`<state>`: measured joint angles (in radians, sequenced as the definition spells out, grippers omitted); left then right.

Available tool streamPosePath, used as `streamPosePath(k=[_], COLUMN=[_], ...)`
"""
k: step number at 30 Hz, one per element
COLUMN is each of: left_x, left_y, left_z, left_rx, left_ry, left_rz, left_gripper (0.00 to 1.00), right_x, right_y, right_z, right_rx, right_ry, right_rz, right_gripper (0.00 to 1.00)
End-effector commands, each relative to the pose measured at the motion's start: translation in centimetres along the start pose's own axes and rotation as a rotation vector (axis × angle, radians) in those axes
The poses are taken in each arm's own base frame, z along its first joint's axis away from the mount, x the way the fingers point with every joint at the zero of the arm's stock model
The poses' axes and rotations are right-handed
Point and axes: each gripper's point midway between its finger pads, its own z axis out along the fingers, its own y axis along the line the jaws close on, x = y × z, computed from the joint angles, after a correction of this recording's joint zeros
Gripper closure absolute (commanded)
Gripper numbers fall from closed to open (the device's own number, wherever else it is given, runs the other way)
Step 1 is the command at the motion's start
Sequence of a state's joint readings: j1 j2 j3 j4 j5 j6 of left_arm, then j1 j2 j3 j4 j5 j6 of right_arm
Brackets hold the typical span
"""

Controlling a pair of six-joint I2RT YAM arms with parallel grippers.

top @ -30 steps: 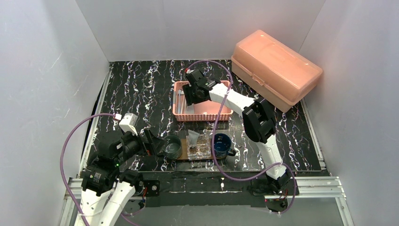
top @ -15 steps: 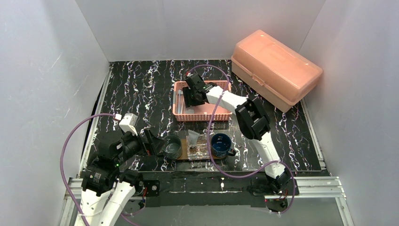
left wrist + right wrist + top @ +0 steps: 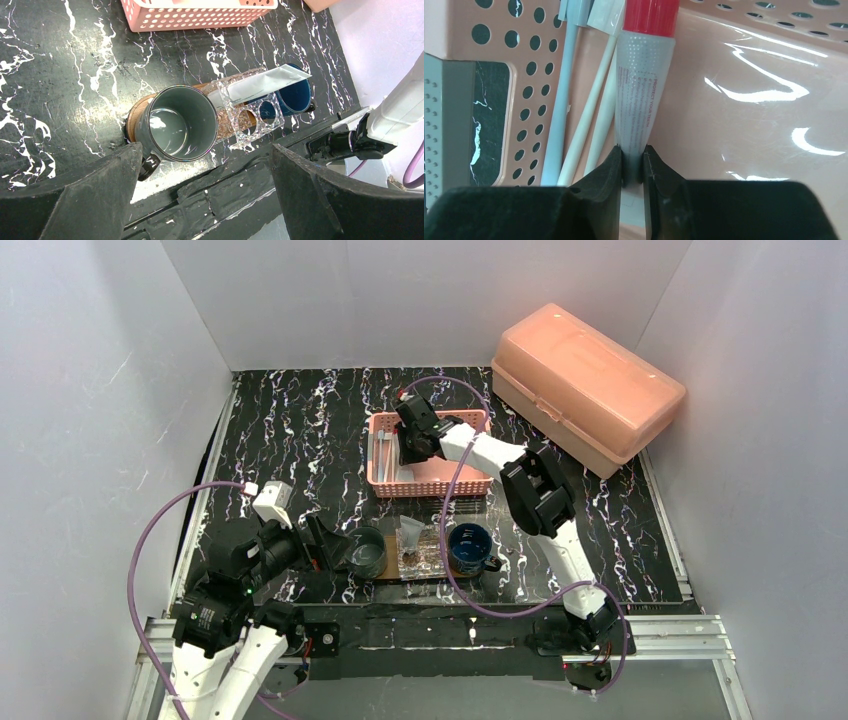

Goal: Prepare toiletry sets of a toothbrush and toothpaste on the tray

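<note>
Currently the right jaws pinch narrowly on the middle of a red-capped toothpaste tube (image 3: 644, 90). It lies in the pink basket (image 3: 749, 60) at the counter's far middle, just beside slim white toothbrushes (image 3: 589, 135). Lift it straight up so the cap clears those sticks and the basket wall. Then carry it to the tray (image 3: 131, 120) near the counter's near edge. The grey-green cup (image 3: 175, 125) looks empty, so aim there. The left jaws hang wide beside that cup, holding nothing.
</note>
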<state>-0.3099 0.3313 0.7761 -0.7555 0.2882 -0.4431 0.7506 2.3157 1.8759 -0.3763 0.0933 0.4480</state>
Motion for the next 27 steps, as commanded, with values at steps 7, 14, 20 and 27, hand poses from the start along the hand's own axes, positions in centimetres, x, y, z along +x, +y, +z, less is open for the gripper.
streamPosePath(k=[7,14,20,27], left_x=[0.1,0.1,0.2,0.2], left_y=[-0.1,0.0,0.1,0.2], left_z=[0.2,0.3,0.4,0.6], left_rx=[0.012,0.009,0.005,-0.001], left_ry=[0.004,0.011,0.014,0.025], left_rz=[0.014,0.012,0.009,0.005], left_gripper=[0.02,0.02,0.02,0.02], right_x=[-2.4,-4.9,-7.1,-8.7], right_y=[0.0,-0.7,-1.4,-2.3], right_z=[-3.3,-7.1,-10.5,-15.1], right_rx=[0.006,0.049,0.098,0.148], right_ry=[-0.09,-0.182,-0.256,-0.324], right_rz=[-0.033,-0.102,-0.158,-0.244], right_gripper=[0.8,0.8,0.79,0.79])
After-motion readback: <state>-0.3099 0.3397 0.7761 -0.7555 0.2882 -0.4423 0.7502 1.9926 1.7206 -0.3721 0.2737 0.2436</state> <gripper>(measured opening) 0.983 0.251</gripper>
